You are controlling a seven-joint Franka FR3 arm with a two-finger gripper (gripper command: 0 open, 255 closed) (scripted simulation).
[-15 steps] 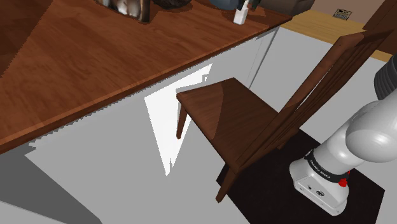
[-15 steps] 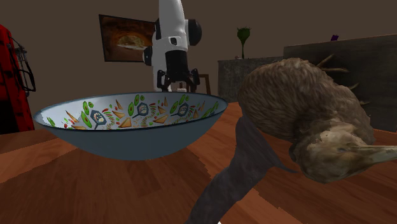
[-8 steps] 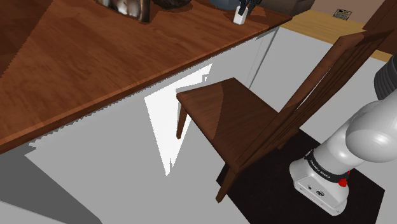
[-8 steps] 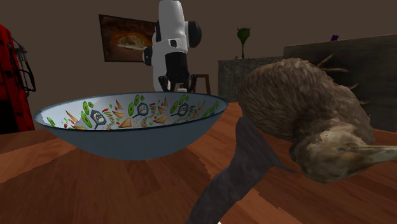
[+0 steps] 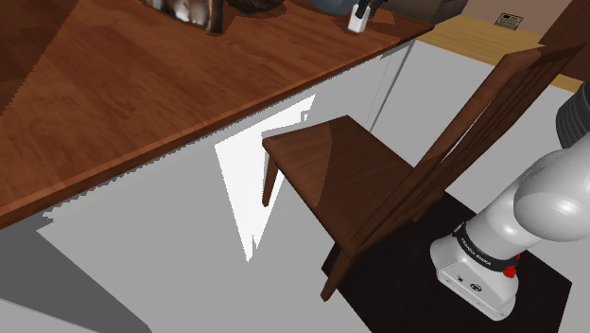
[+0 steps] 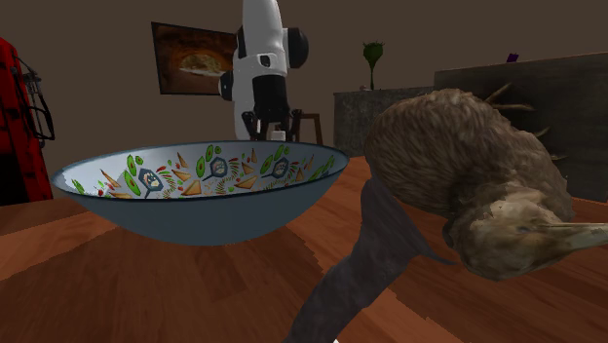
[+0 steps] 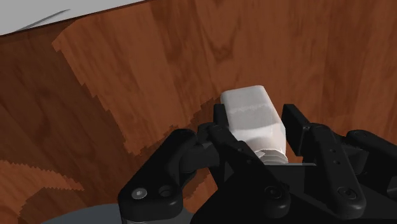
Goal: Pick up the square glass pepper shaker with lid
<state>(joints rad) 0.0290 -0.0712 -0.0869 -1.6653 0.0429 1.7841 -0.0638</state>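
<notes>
Wooden table (image 7: 127, 89), tool (image 7: 257, 122) clasping white shaker (image 7: 249, 109)

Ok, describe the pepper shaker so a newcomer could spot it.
Start at the brown wooden table, then find the black gripper near the leaf-patterned blue bowl. Clasped between its fingers is a small whitish square-sided shaker, pale and blocky, unlike the round bowl and brown feathered bird figure.

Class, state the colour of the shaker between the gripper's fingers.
The shaker is plain white, clearest in the wrist view.
</notes>
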